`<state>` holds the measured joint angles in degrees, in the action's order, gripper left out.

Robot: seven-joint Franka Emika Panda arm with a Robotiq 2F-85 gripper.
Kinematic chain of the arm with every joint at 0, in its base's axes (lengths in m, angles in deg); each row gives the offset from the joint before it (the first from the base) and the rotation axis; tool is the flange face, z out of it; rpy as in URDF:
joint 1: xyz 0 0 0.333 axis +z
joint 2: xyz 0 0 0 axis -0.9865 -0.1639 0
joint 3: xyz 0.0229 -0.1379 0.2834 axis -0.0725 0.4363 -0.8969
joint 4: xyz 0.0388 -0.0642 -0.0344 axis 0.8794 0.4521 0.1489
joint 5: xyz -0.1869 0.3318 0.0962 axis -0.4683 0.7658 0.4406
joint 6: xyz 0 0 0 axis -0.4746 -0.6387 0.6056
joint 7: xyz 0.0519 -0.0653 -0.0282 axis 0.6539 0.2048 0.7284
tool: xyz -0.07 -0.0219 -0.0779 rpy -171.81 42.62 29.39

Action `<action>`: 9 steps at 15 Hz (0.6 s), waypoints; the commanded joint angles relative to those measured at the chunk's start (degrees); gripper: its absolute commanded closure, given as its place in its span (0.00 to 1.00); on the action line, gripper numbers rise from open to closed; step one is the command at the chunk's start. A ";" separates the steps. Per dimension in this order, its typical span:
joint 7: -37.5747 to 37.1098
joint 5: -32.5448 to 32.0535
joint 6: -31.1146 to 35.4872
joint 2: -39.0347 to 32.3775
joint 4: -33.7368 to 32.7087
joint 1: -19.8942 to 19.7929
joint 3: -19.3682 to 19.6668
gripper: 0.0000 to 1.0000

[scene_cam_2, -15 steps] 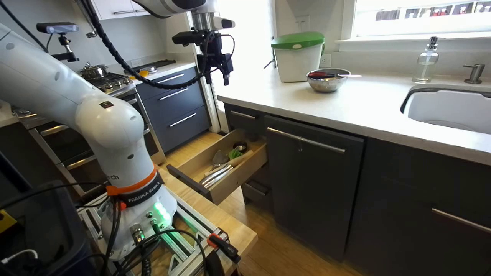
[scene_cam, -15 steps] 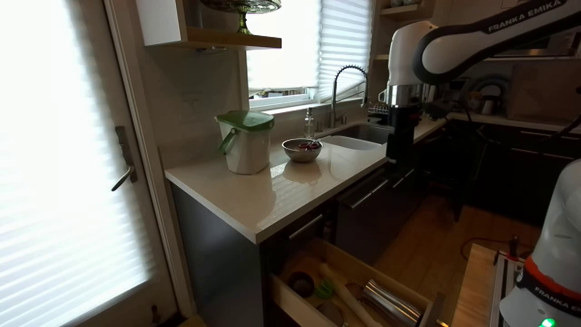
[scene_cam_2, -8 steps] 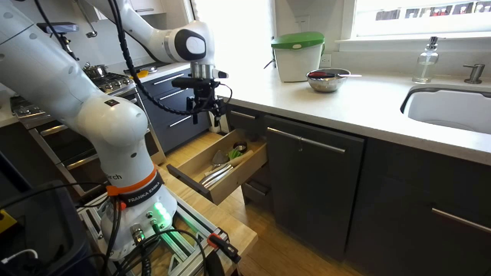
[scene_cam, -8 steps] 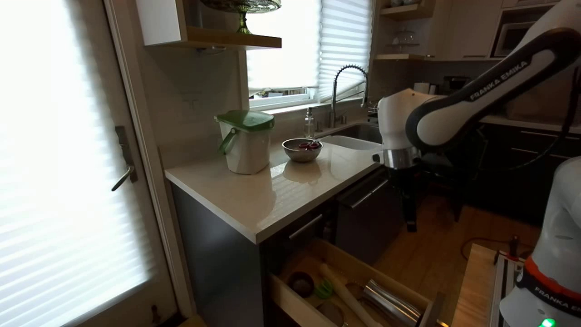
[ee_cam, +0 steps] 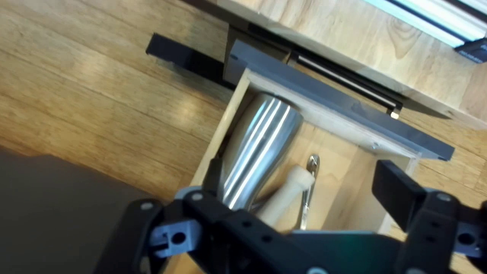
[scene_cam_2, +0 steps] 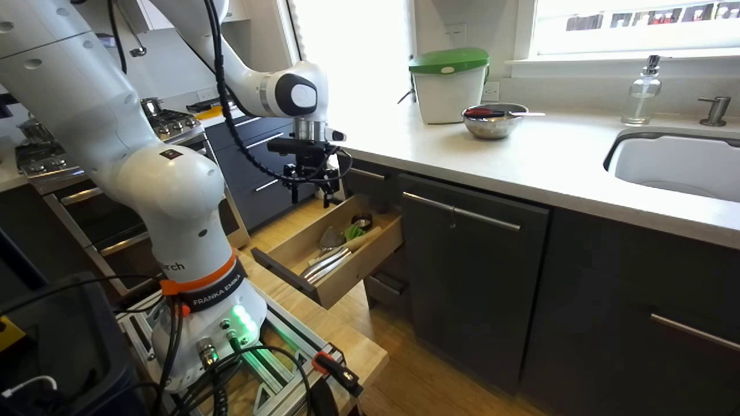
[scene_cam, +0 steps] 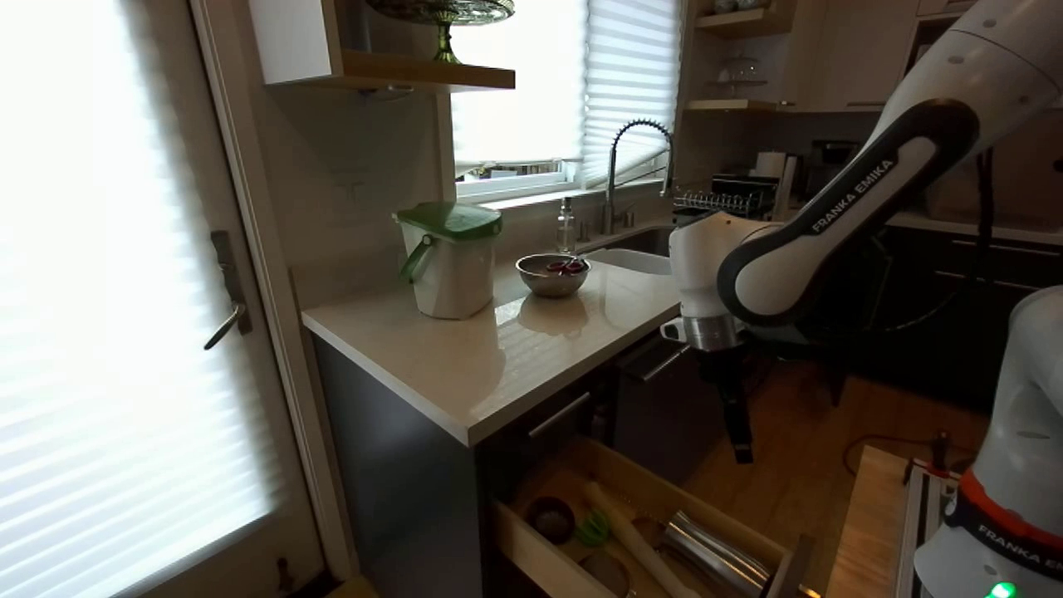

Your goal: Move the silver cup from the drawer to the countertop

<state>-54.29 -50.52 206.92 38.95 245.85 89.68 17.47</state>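
Silver cup (ee_cam: 260, 148) on its side, in drawer (ee_cam: 338, 152), below spread gripper (scene_cam_2: 311, 201)

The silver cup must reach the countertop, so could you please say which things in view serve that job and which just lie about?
For the job: silver cup, drawer, countertop, pincer.
Just there: green-lidded bin, metal bowl, soap dispenser, wooden rod.

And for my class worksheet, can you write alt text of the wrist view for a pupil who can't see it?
A tall silver metal cup lies on its side in a light-wood drawer with a dark grey front, an open black gripper in the foreground. Beside the cup lie a pale wooden-looking rod and a thin shiny metal utensil.
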 commanded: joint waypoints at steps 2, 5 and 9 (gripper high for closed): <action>16.35 12.73 11.60 -5.45 -1.77 1.54 2.97 0.00; 30.49 27.10 17.06 -12.27 -5.32 7.09 6.30 0.00; 49.07 44.68 13.41 -21.37 -11.02 4.33 -0.34 0.00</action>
<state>-16.34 -15.78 222.65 25.51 239.76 96.64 21.81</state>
